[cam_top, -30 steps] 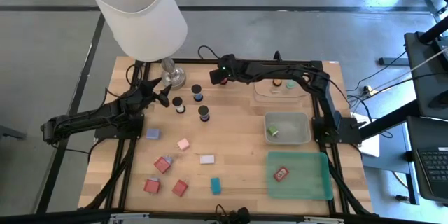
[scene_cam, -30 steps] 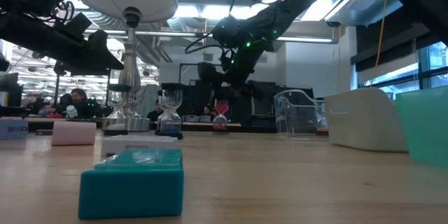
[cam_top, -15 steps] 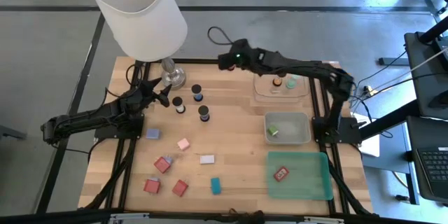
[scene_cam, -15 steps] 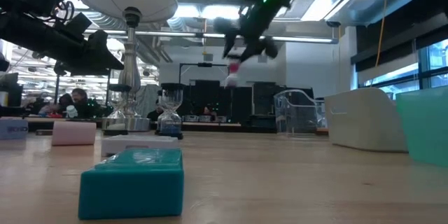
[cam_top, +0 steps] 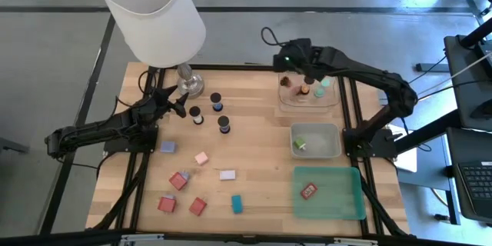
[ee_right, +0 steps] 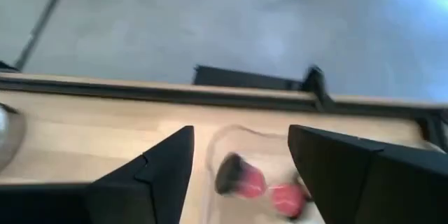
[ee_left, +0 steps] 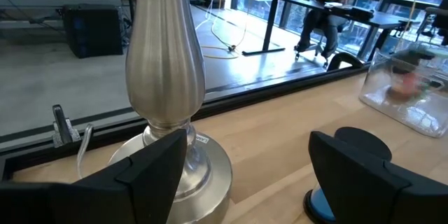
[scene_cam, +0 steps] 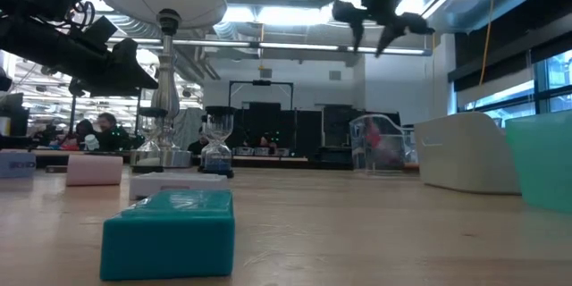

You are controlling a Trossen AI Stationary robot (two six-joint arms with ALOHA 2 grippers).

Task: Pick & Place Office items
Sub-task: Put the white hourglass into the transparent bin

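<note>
My right gripper (cam_top: pixel 287 71) (scene_cam: pixel 376 29) (ee_right: pixel 241 164) hangs open above the far left corner of the clear tray (cam_top: pixel 329 101). Below it, a red-and-pink hourglass-like piece with a black cap (ee_right: pixel 253 184) (scene_cam: pixel 372 136) shows blurred inside that tray, apart from the fingers. An orange-capped cylinder (cam_top: pixel 305 90) and a mint cylinder (cam_top: pixel 320 91) also stand in there. My left gripper (cam_top: pixel 178 106) (ee_left: pixel 248 161) waits open beside the lamp base (ee_left: pixel 168 161). Black cylinders (cam_top: pixel 217 99) (cam_top: pixel 196 114) (cam_top: pixel 224 124) stand upright on the table.
The big white-shaded lamp (cam_top: pixel 157 15) stands at the far left. The grey tray (cam_top: pixel 327 150) holds a green block (cam_top: pixel 300 144); the green tray (cam_top: pixel 338 200) holds a red block (cam_top: pixel 308 191). Lavender (cam_top: pixel 167 147), pink (cam_top: pixel 201 157), white (cam_top: pixel 227 174), teal (cam_top: pixel 237 203) and red (cam_top: pixel 198 205) blocks lie near-left.
My right gripper has risen from the table and travelled along the far edge toward the table's right, carrying the red-and-pink piece. Over the clear tray it has opened and let go, and the piece has dropped into the tray.
</note>
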